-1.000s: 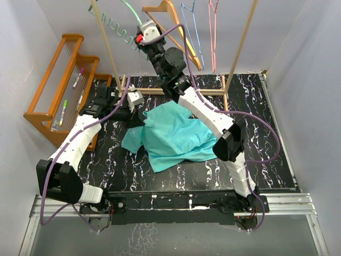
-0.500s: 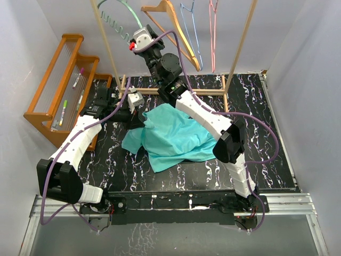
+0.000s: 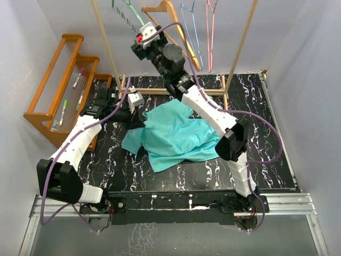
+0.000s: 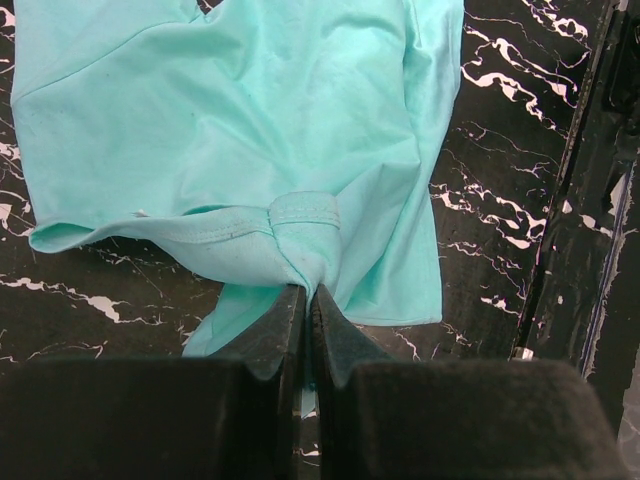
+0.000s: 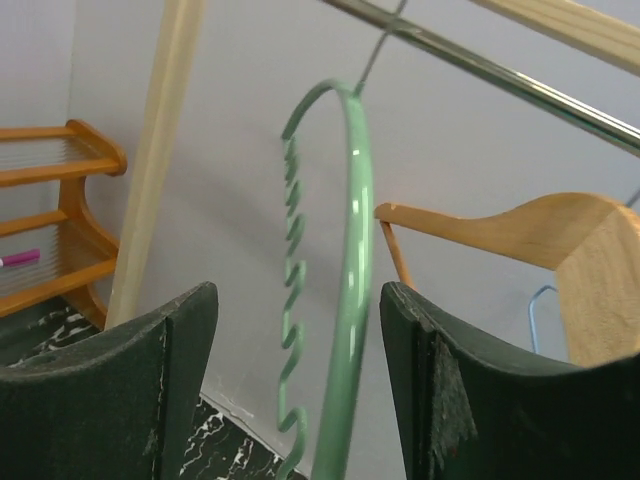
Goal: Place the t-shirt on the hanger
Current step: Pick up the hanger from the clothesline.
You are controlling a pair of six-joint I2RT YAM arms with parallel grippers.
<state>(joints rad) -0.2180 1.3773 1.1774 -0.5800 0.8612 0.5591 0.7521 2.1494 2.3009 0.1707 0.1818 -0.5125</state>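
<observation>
The teal t-shirt (image 3: 176,136) lies crumpled on the black marbled table. My left gripper (image 3: 137,119) is at its left edge. In the left wrist view it (image 4: 305,295) is shut on a bunched fold of the shirt's hem (image 4: 300,215), and the rest of the shirt (image 4: 250,120) spreads beyond. My right gripper (image 3: 138,44) is raised to the clothes rail. In the right wrist view it (image 5: 298,295) is open, with the mint-green hanger (image 5: 352,300) hanging between the jaws, nearer the right finger. The hanger also shows at the top of the overhead view (image 3: 129,10).
A thick orange wooden hanger (image 3: 171,18), a blue wire hanger (image 3: 191,29) and a pink one (image 3: 213,29) hang on the metal rail (image 5: 480,65). Wooden posts (image 3: 106,50) (image 3: 242,45) hold the rail. An orange shelf rack (image 3: 56,80) with markers stands at the left.
My right wrist has swung left and down and back to the right by the rail. The mint hanger has swung up and to the right. The left arm and the shirt have not moved.
</observation>
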